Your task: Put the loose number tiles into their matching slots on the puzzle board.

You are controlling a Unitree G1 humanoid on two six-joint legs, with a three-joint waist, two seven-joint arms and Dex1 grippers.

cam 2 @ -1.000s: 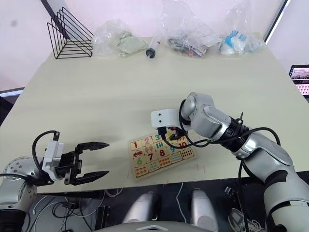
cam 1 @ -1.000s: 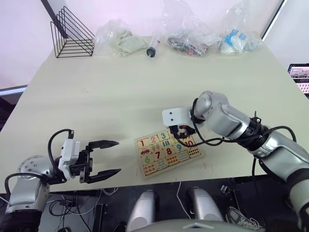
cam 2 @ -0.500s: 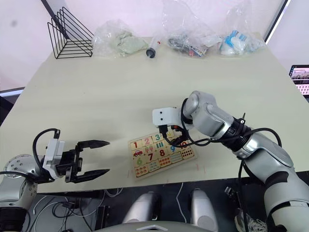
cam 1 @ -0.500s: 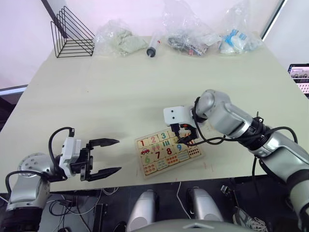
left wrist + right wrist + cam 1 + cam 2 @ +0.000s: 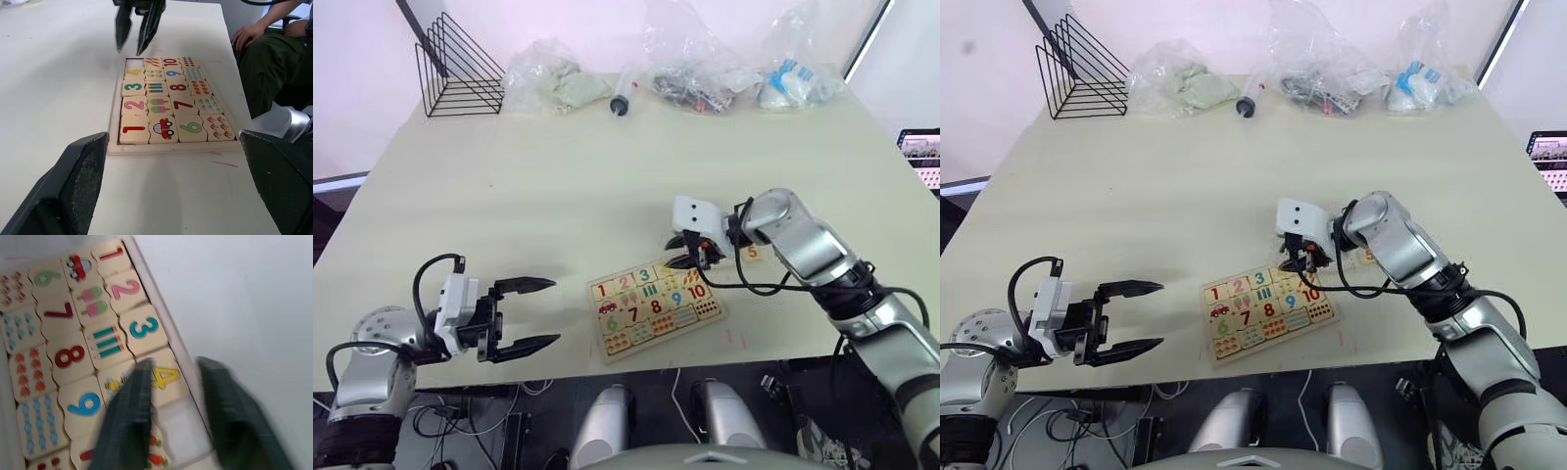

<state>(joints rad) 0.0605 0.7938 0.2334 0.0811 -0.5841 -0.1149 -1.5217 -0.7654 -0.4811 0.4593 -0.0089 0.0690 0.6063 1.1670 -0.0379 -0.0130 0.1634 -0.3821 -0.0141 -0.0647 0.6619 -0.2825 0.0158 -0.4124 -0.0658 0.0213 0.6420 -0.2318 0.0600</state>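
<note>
We see our right gripper (image 5: 690,251) with fingers apart, holding nothing, just above the far edge of the flat pale wooden puzzle board (image 5: 654,308). The small orange 5 tile (image 5: 753,252) lies beyond the board. Our left gripper (image 5: 530,313) is spread wide, well apart from the board

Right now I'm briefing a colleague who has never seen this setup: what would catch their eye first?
The colourful puzzle board near the table's front edge stands out, with tiles 1 to 4 seated and one slot in that row empty. The right gripper hovers open just beyond that end of the board, and the orange 5 tile lies loose on the table beside the right arm. The left gripper waits open, left of the board.
</note>
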